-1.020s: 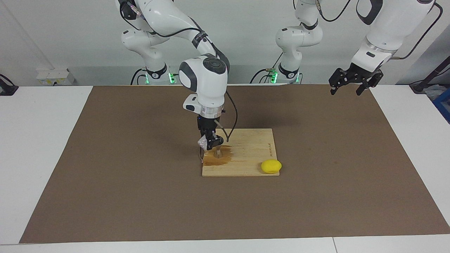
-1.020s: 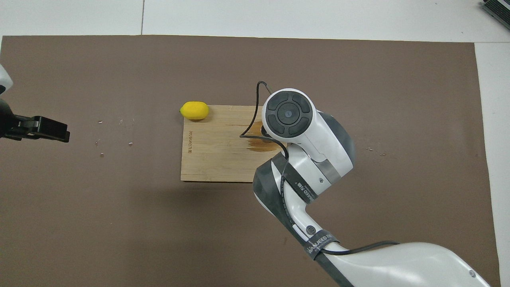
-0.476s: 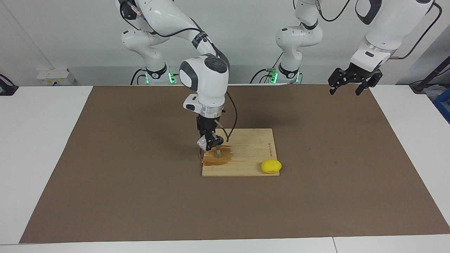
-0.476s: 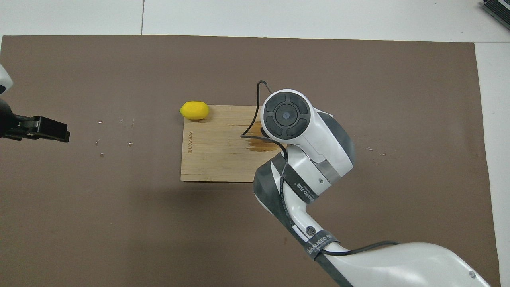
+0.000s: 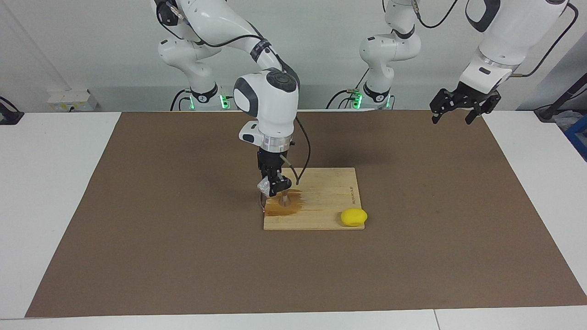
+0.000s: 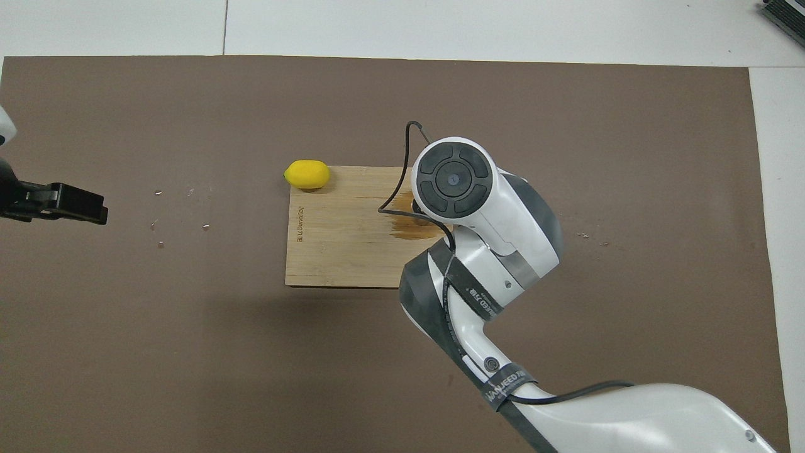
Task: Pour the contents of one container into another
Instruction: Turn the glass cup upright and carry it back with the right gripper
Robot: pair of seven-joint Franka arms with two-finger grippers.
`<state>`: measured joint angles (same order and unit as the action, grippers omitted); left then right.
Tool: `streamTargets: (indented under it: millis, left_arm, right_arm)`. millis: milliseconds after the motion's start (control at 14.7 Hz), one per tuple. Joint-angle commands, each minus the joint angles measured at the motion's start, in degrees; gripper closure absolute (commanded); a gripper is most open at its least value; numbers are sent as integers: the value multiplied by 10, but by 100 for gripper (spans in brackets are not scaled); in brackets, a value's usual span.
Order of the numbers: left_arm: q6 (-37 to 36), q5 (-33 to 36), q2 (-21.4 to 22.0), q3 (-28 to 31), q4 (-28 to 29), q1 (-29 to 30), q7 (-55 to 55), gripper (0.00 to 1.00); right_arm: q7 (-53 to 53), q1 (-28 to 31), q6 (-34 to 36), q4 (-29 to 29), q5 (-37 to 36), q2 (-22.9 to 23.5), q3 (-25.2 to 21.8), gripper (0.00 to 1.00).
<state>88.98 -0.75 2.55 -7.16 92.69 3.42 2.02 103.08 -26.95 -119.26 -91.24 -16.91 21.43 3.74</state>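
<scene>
Over the jigger (image 5: 285, 199), the tumbler (image 5: 264, 185) stays tipped.

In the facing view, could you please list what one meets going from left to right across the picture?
Right gripper holding the glass → jigger → lemon → left gripper, raised over the mat's edge.

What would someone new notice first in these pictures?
The right gripper holds a small clear glass tumbler tipped over a steel jigger on the wooden cutting board, where a brown spill has spread. A yellow lemon lies at the board's corner.
</scene>
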Motion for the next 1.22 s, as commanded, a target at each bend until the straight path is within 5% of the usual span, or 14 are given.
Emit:
streamTargets:
  millis: [0, 612, 1156]
  left_arm:
    - [1, 6, 18, 0, 18, 2, 6, 0]
    - [1, 6, 18, 0, 18, 2, 6, 0]
    - [1, 6, 18, 0, 18, 2, 6, 0]
  right_arm:
    - [16, 9, 13, 18, 27, 2, 3, 100]
    - [13, 33, 14, 23, 133, 2, -1, 100]
    - [-24, 111, 13, 14, 278, 4, 0, 100]
